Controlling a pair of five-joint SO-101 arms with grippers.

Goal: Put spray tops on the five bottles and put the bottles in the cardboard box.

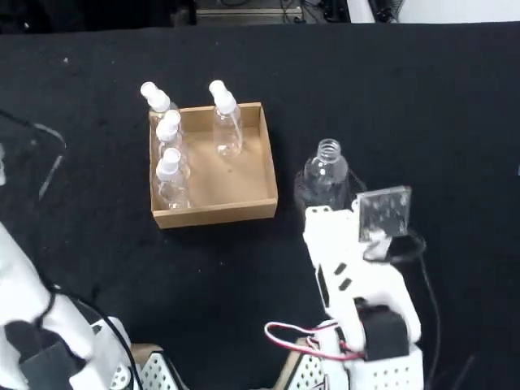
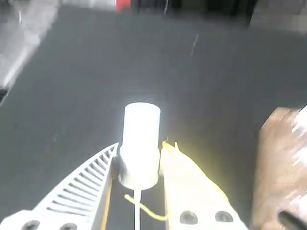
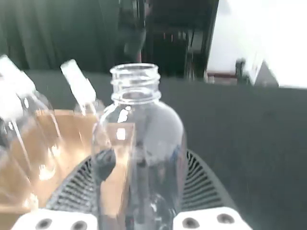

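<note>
Gripping a white spray top point(image 2: 140, 139) in my left gripper point(image 2: 139, 160), jaws pinched on its collar. Four capped bottles point(image 1: 227, 130) stand in the cardboard box point(image 1: 215, 213) (three along one wall). Near its right side, my right gripper point(image 3: 141, 191) clasps the uncapped bottle point(image 1: 327, 172) — upright, neck bare.

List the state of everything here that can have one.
cardboard box: open-topped, four bottles inside.
capped bottles: spray tops on, in the box.
fifth bottle: uncapped, upright, outside the box.
spray top: not on a bottle, held by the left arm.
left gripper: jaws shut on the spray top.
right gripper: jaws shut on the fifth bottle.
</note>
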